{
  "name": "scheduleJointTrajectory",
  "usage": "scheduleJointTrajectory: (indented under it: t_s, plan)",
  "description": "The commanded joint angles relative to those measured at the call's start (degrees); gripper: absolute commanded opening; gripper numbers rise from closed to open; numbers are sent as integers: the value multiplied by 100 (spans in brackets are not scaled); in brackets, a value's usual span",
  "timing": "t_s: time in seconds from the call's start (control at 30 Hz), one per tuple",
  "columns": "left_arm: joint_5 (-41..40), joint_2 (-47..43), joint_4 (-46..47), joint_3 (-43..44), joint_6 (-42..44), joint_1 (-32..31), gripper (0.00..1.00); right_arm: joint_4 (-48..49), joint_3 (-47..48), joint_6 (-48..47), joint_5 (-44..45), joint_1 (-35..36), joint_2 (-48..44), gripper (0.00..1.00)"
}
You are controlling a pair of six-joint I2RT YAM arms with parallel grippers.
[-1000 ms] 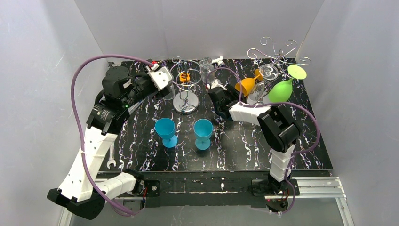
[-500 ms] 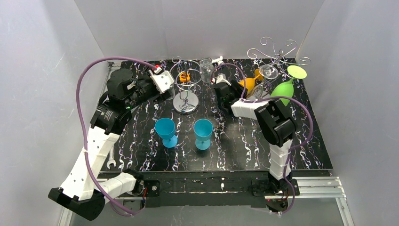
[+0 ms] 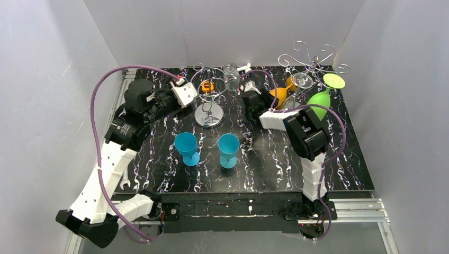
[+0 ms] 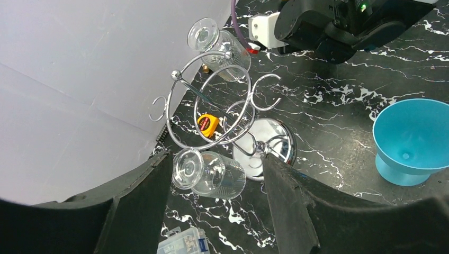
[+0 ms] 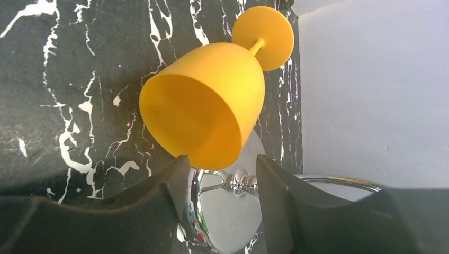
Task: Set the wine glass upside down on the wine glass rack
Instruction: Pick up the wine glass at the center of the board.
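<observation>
the right gripper (image 5: 221,174) is spread with nothing pinched. the orange glass (image 5: 206,106), which i take to be the wine glass of the task, sits just past its fingertips, tilted with its mouth toward the fingers and its foot toward the wall. it is at the foot of the wine glass rack (image 3: 314,64); whether a scroll arm carries it, i cannot tell.

the main risk is a bump. the rack's chrome post shows between the fingers, so a push forward could rock the rack and set the hanging green glass (image 3: 316,101) swinging, or tip the orange one loose.

the left gripper (image 4: 217,174) is also spread, with a clear glass (image 4: 209,172) seen past the fingertips and not visibly touched. the loop stand (image 4: 263,148) is just beyond it, easy to snag.

room is tight at the rack, which stands in the far right corner with walls near behind and beside it. the open table (image 3: 275,169) lies nearer the bases, right of the two blue glasses (image 3: 229,145).
</observation>
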Motion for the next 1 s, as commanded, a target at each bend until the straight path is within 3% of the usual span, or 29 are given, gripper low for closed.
scheduleJointTrajectory:
  t_s: [0.0, 0.37, 0.6, 0.8, 0.97]
  plan:
    - [168, -40, 33, -48, -15, 44, 62, 575, 8, -3, 120, -101, -208, 58]
    - [172, -9, -22, -48, 7, 61, 62, 455, 335, 69, 35, -275, 60, 56]
    - [198, 11, -13, -97, -20, 69, 62, 524, 473, 58, 42, -334, 167, 49]
    - [169, 5, -7, -99, -1, 74, 62, 508, 665, 95, 109, -336, 401, 36]
    - [171, -12, -9, -118, -14, 104, 62, 701, 612, 118, 294, -284, 346, 16]
